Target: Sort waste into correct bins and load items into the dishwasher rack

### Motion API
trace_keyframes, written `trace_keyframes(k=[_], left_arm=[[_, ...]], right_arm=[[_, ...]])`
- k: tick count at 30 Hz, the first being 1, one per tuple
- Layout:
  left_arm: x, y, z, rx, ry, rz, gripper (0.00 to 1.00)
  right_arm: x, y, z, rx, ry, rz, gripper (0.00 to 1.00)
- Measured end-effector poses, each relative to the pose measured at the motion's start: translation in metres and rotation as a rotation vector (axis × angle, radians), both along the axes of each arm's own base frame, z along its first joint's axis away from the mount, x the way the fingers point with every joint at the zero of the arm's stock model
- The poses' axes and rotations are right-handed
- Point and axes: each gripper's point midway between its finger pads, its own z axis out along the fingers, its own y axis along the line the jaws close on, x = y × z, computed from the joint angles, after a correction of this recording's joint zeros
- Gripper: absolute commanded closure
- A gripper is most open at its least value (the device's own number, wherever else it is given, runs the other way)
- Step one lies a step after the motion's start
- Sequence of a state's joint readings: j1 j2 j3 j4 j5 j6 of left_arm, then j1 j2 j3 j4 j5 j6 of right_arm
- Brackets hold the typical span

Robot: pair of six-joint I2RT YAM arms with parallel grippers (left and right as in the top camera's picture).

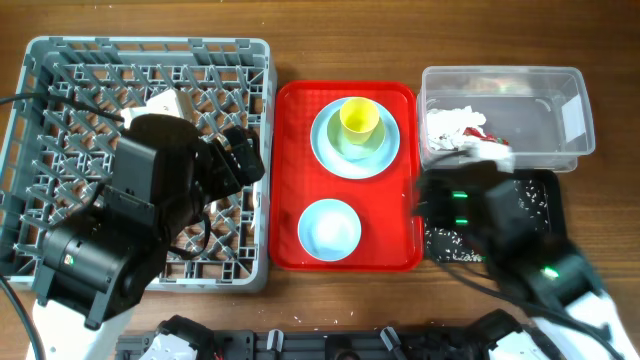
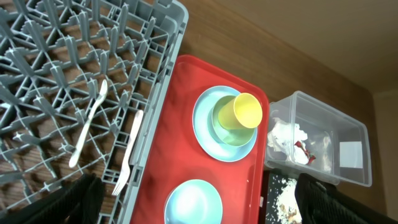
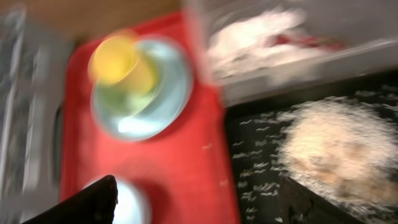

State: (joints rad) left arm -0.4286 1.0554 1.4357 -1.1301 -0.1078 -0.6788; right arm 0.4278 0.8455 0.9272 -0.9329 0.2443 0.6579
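Note:
The grey dishwasher rack [image 1: 60, 70] holds a white spoon [image 2: 87, 124] and a white fork [image 2: 129, 152], which lies at its right edge. On the red tray [image 1: 395, 245] a yellow cup [image 1: 359, 118] sits in a pale bowl [image 2: 227, 134] on the blue-green plate [image 1: 325, 150]. A second bowl [image 1: 329, 228] lies nearer the front. The clear tub [image 1: 550, 125] holds the napkin [image 1: 452, 124] and the red wrapper [image 2: 300, 149]. Rice crumbs [image 3: 336, 146] lie in the black tray [image 1: 535, 205]. My left gripper [image 2: 199, 199] is open and empty above the rack's right side. My right gripper [image 3: 199, 205] is open and empty over the black tray's left edge.
The rack, the red tray and the two bins stand side by side on the wooden table [image 1: 300, 40]. My left arm [image 1: 110, 230] covers much of the rack. My right arm [image 1: 540, 265] covers the front of the black tray. The right wrist view is blurred.

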Motion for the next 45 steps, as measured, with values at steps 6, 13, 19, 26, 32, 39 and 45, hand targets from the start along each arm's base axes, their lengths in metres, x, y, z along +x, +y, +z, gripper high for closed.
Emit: trace_keyframes(k=[6, 13, 19, 26, 32, 39, 45], left_arm=[[0.000, 0.000, 0.000, 0.000, -0.001, 0.000, 0.00], [0.008, -0.004, 0.010, -0.026, -0.048, 0.003, 0.00], [0.013, -0.017, -0.010, -0.071, 0.055, 0.004, 0.00], [0.037, -0.077, -0.094, 0.015, 0.329, -0.138, 0.00], [0.034, -0.118, -0.103, 0.030, 0.312, -0.266, 0.63], [0.059, -0.163, -0.134, 0.101, 0.250, -0.319, 0.91], [0.084, -0.203, -0.167, 0.217, 0.144, -0.524, 0.63]], right_arm=[[-0.015, -0.061, 0.004, -0.030, 0.000, -0.238, 0.00], [-0.007, -0.058, -0.016, -0.064, 0.091, -0.236, 0.00], [0.007, -0.055, -0.053, -0.123, 0.250, -0.233, 0.00], [0.054, -0.044, -0.100, -0.147, 0.317, -0.231, 0.00], [0.063, -0.042, -0.065, -0.092, 0.168, -0.235, 0.00], [0.037, -0.048, 0.028, 0.031, -0.162, -0.240, 0.00], [0.039, -0.047, 0.022, 0.023, -0.140, -0.239, 0.00]])
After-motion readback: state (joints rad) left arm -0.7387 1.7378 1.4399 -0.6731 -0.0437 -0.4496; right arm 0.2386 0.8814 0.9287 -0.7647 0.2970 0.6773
